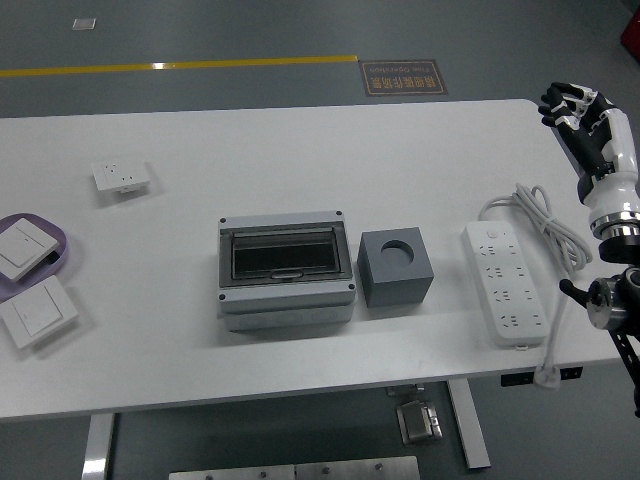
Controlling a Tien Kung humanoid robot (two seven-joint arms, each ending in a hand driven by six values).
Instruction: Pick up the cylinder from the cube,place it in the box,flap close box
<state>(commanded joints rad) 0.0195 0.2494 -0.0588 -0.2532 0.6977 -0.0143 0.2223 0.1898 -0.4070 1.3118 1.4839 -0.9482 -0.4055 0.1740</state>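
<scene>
A grey cube (396,267) sits at the table's middle, and the round hole in its top shows nothing inside. Just left of it stands the grey box (286,268) with its dark see-through flap lying shut over the front. No cylinder is visible anywhere. My right hand (580,112) is raised at the far right edge, past the table's right end, with its fingers loosely spread and holding nothing. It is well away from the cube and the box. My left arm does not show.
A white power strip (505,283) with its coiled cord (548,226) lies right of the cube, under my right arm. A white socket (121,177) lies at the left, and two wall switches (38,312) sit by a purple tray (60,243) at the left edge.
</scene>
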